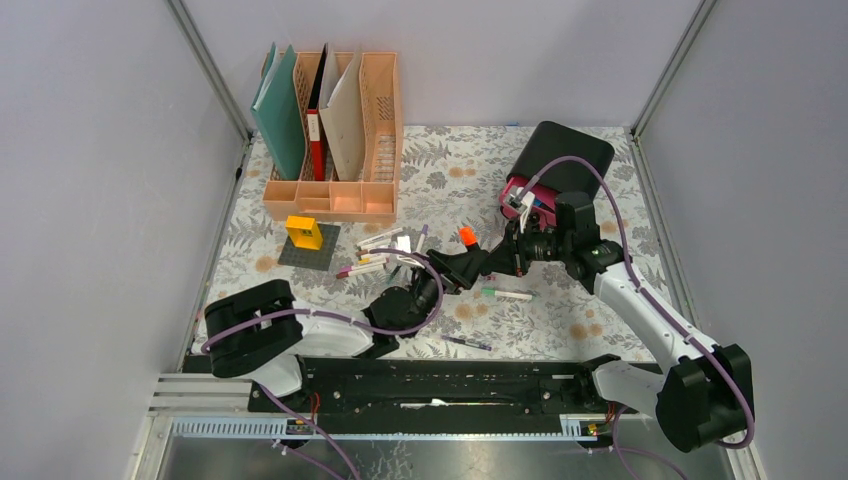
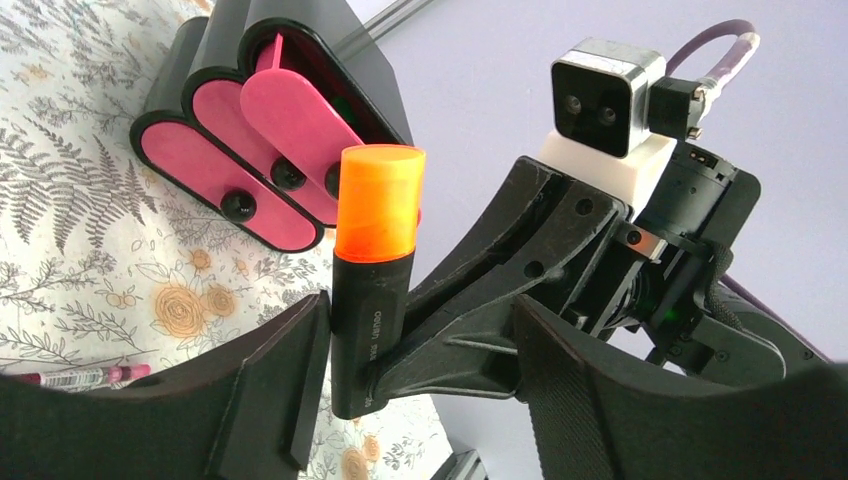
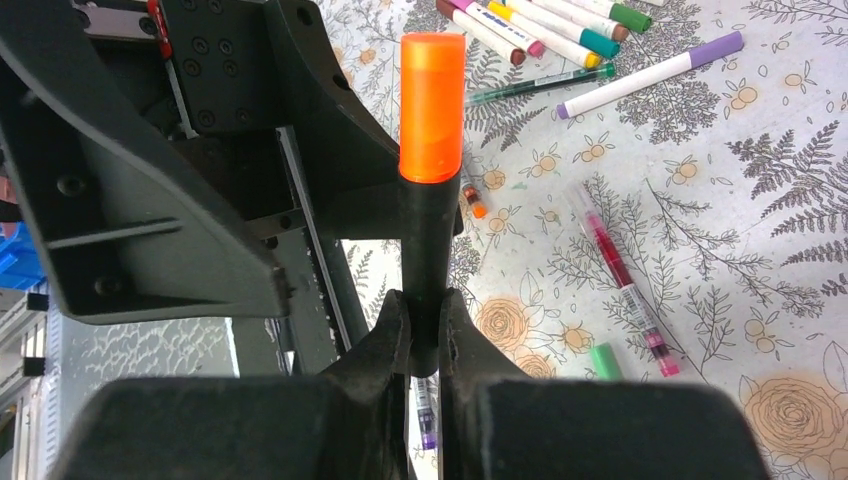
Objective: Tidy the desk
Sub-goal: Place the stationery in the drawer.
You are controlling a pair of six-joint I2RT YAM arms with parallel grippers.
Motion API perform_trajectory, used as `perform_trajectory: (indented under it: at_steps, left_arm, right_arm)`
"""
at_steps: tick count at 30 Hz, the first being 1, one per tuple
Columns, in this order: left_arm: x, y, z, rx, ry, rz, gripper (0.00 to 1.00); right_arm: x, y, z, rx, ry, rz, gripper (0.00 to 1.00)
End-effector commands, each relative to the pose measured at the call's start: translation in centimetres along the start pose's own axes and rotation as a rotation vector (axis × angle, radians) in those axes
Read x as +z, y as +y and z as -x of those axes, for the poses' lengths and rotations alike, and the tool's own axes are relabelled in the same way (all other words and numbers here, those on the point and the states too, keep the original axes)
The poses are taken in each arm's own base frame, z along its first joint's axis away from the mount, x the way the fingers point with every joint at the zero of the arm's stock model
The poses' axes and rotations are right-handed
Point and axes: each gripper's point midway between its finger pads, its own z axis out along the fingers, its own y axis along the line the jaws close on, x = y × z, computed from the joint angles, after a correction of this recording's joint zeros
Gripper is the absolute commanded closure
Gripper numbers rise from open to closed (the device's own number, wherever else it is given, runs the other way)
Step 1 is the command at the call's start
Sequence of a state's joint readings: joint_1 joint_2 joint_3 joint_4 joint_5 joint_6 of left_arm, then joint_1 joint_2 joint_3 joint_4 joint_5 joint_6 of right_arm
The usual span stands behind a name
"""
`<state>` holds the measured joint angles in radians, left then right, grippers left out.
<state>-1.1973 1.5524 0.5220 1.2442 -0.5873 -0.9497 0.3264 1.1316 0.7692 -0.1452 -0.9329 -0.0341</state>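
Overhead, the desk point(image 1: 455, 165), a white cloth printed with grey ferns and tan flowers, fills the middle of the scene between grey walls, with the arm bases at 6 o'clock. Near its centre an orange-capped marker point(image 1: 466, 238) stands upright above the cloth, where both arms meet. The right wrist view shows the grip: the right gripper point(image 3: 424, 325) is clamped narrow on the marker's black barrel. The left wrist view shows the left gripper point(image 2: 420, 385), whose jaws stand wide. One finger is right against the barrel, though whether it touches cannot be told, and the other is well apart. Behind it, that view shows the drawer box's pink fronts, one drawer pulled out. Overhead, the black-and-pink drawer box point(image 1: 562, 158) sits at 1 o'clock and a peach file rack point(image 1: 335, 195) with folders at 11 o'clock. Just below the rack is a yellow block point(image 1: 304, 232) on a dark plate. Loose pens point(image 1: 375, 255) lie left of centre, and a green-capped marker point(image 1: 507, 294) lies toward 5 o'clock.
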Motion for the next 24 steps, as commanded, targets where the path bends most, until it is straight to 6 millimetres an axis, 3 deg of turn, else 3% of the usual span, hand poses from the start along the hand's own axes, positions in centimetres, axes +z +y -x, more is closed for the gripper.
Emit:
perform_trajectory:
  at_steps: [1, 5, 9, 14, 24]
  left_arm:
    - [-1.2, -5.2, 2.0, -0.045, -0.024, -0.173, 0.26]
    - [-2.7, -5.5, 2.7, 0.075, -0.009, -0.212, 0.02]
    - [-4.5, -5.3, 3.9, 0.182, -0.010, -0.243, 0.01]
    - [-6.5, -3.3, 4.9, 0.301, 0.018, -0.195, 0.01]
    - [-11.6, -2.0, 5.8, 0.416, 0.125, -0.314, 0.01]
  right_arm:
    - [-0.7, 0.5, 2.1, -0.139, -0.031, -0.016, 1.00]
    - [-1.3, 0.3, 1.8, -0.223, 0.006, -0.037, 1.00]
    - [-1.8, 0.1, 1.8, -0.275, 0.022, -0.061, 1.00]
    - [-2.9, -0.6, 2.3, -0.348, 0.042, -0.148, 1.00]
    - [-8.9, -3.7, 6.4, -0.575, 0.084, -0.525, 1.00]
